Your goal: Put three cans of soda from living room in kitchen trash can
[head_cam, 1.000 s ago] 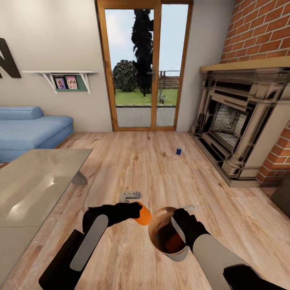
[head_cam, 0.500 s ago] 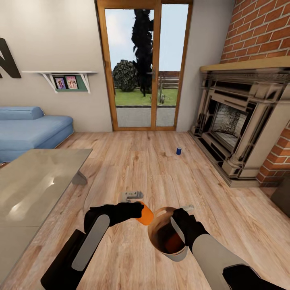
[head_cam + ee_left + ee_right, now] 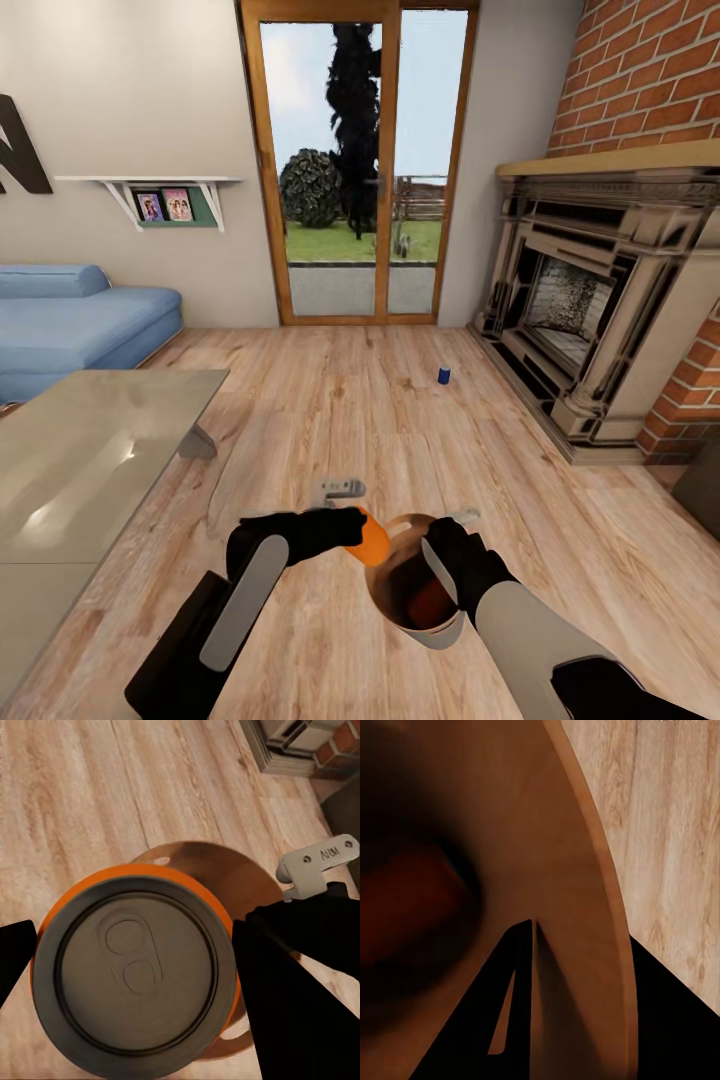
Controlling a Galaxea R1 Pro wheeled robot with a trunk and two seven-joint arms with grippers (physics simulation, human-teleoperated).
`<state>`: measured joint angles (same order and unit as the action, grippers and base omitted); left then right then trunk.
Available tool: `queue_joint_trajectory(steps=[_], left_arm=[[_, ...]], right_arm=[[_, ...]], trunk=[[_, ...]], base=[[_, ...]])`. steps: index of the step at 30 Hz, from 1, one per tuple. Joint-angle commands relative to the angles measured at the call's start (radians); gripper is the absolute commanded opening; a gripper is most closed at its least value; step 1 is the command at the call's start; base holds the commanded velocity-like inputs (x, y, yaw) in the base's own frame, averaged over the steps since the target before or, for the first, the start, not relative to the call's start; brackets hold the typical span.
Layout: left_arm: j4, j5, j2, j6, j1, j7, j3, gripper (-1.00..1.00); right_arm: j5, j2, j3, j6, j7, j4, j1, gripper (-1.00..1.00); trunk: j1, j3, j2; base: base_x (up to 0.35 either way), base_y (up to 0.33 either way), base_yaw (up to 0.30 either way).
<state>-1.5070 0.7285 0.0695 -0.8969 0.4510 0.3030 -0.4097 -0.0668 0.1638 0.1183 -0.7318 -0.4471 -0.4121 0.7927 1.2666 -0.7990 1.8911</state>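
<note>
My left gripper [image 3: 358,532] is shut on a bright orange can of soda [image 3: 372,542], holding it tilted at the near-left rim of the brown trash can [image 3: 402,590]. In the left wrist view the can's grey top [image 3: 135,975] faces the camera with the bin's rim [image 3: 217,862] behind it. My right gripper [image 3: 441,566] is shut on the bin's wall, one finger [image 3: 510,1005] inside it, and holds the bin above the floor. Another orange can [image 3: 432,603] lies inside the bin. The dark blue can [image 3: 444,375] stands on the floor near the fireplace.
I am in the living room. A glass-topped table [image 3: 90,460] is close on the left with a blue sofa [image 3: 70,320] behind it. The ornate fireplace [image 3: 590,320] and brick chimney line the right side. Glass doors [image 3: 360,170] stand ahead across open wood floor.
My left gripper has carried the orange can to the right, from beside the bin to its rim. The right gripper and the bin have stayed put.
</note>
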Motion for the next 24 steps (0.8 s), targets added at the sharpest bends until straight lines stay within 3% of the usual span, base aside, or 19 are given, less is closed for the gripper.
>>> queue_joint_trajectory(steps=[1, 12, 18, 24], left_arm=[[0.008, -0.002, 0.001, 0.006, 0.0, -0.002, -0.002, -1.0], [0.121, -0.003, 0.022, 0.083, 0.001, -0.003, -0.016, -1.0], [0.192, -0.003, 0.038, 0.141, 0.002, -0.004, -0.07, -1.0], [0.243, -0.004, 0.053, 0.189, 0.002, -0.004, -0.09, -1.0]], right_arm=[[-0.004, 0.0, 0.001, 0.0, 0.004, -0.001, 0.0, -1.0], [-0.005, 0.003, 0.001, 0.0, 0.004, -0.002, 0.0, -1.0], [-0.005, 0.003, 0.001, -0.001, 0.005, -0.003, 0.0, -1.0], [-0.005, 0.003, 0.001, -0.001, 0.005, -0.003, 0.0, -1.0]], trunk=[[0.0, 0.0, 0.0], [0.0, 0.0, 0.0], [0.0, 0.0, 0.0], [0.0, 0.0, 0.0]], base=[[0.0, 0.0, 0.0], [0.0, 0.0, 0.0], [0.0, 0.0, 0.0], [0.0, 0.0, 0.0]])
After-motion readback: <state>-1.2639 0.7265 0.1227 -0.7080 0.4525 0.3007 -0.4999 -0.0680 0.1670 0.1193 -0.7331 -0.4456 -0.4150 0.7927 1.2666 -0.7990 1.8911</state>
